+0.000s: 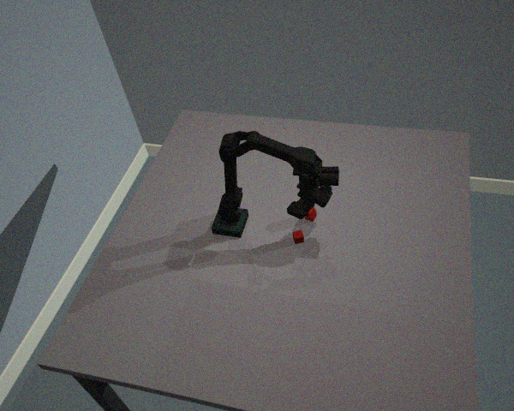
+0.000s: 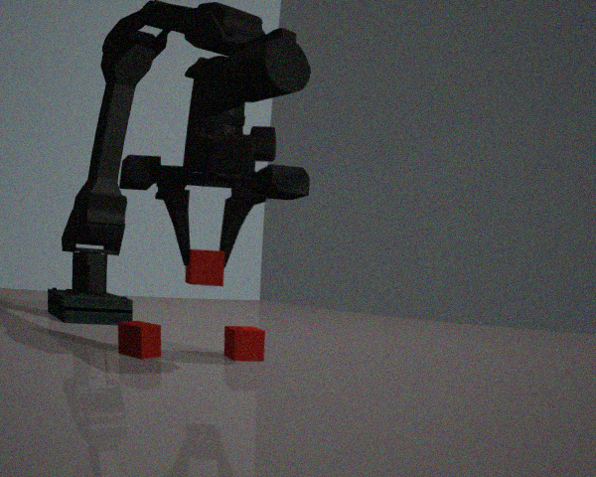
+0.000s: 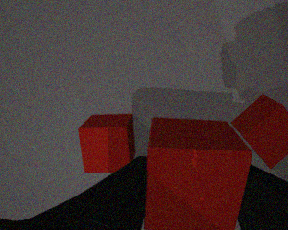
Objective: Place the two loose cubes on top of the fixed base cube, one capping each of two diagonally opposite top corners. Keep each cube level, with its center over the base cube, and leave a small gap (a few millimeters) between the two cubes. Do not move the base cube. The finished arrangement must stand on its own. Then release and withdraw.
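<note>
Top view: gripper (image 1: 307,213) clamped on a red cube (image 1: 311,214), raised above the table (image 1: 381,287); another red cube (image 1: 298,236) lies just nearer.

Exterior view: fingers (image 2: 179,218) partly closed on the held cube (image 2: 205,267) (hanging level); two cubes rest below, left (image 2: 139,339) and right (image 2: 244,343).

Wrist view: held cube (image 3: 196,175) foremost; the others sit beyond, left (image 3: 106,142) and right (image 3: 269,130).

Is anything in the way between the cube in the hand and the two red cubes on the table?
Nothing visible. The held cube hangs in open air above both table cubes.
</note>
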`<state>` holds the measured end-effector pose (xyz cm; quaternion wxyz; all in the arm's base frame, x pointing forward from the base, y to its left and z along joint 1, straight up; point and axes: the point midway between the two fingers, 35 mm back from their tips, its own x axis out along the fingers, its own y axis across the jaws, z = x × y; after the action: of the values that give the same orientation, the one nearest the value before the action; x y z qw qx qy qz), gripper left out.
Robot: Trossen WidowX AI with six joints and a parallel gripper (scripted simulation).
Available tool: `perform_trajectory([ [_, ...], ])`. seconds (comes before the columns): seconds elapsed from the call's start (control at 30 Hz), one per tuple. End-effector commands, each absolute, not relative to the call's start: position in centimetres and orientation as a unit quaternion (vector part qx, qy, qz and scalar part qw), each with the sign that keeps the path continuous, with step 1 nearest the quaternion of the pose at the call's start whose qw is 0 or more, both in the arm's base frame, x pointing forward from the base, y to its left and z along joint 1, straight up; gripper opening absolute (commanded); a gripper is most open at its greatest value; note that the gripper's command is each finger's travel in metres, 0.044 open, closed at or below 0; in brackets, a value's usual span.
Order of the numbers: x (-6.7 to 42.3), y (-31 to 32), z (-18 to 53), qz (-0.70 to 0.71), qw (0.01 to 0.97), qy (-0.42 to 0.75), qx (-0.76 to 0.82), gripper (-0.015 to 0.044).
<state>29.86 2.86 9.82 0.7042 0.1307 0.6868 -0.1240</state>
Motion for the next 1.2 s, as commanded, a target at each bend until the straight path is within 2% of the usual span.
perform_trajectory([
  [0.0, 29.7, 4.0, 9.5, -0.162, 0.695, 0.68, 0.168, 0.0105],
  [0.73, 28.6, 9.9, 8.4, -0.342, 0.62, 0.61, 0.355, 0.0105],
  [1.17, 28.5, 10.0, 8.3, -0.347, 0.617, 0.608, 0.36, 0.0105],
])
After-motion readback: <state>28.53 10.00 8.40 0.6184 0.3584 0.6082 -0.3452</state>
